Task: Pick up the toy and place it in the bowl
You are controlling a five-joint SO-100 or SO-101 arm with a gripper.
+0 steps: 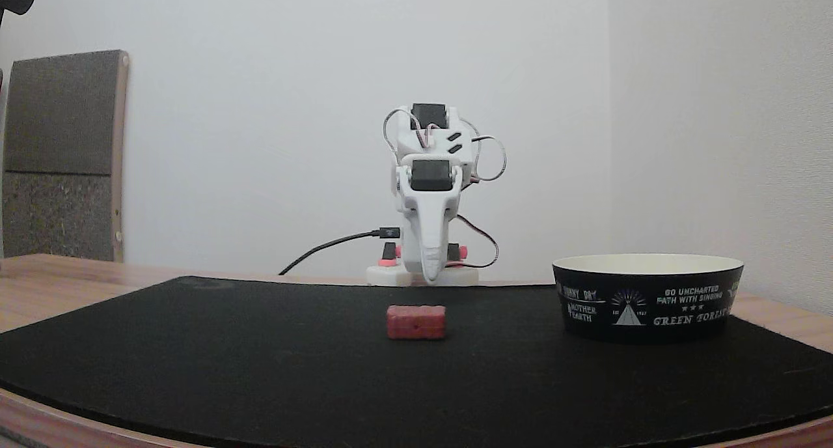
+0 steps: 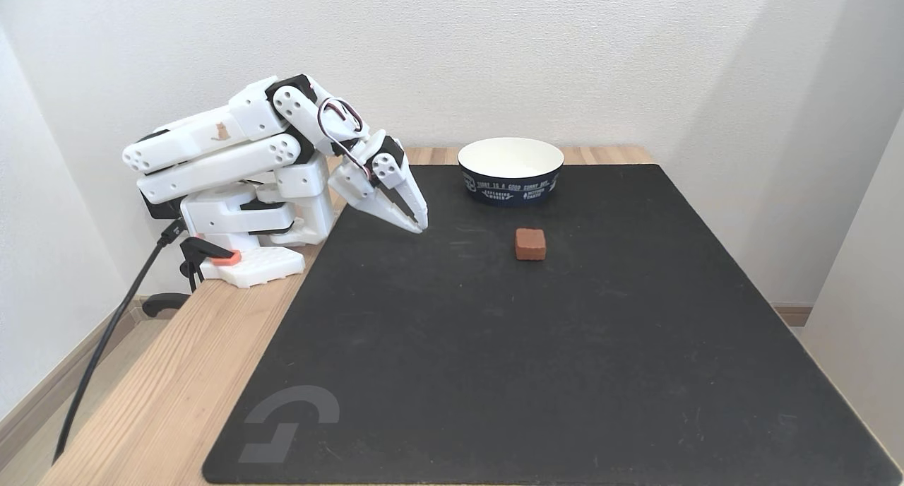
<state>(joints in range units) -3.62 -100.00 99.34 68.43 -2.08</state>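
Observation:
The toy (image 1: pixel 416 322) (image 2: pixel 530 244), a small red brick-like block, lies on the black mat in both fixed views. The bowl (image 1: pixel 647 297) (image 2: pixel 510 170), black outside with white lettering and cream inside, stands on the mat beyond the toy, apart from it. My white arm is folded back over its base. Its gripper (image 2: pixel 421 227) (image 1: pixel 431 277) points down just above the mat's edge, shut with nothing in it. In a fixed view the gripper is well to the left of the toy.
A black mat (image 2: pixel 537 345) covers most of the wooden table (image 2: pixel 162 387). The arm's base (image 2: pixel 251 263) is clamped at the table's edge, with a black cable (image 2: pixel 106 338) running off it. Walls stand close behind and beside the table.

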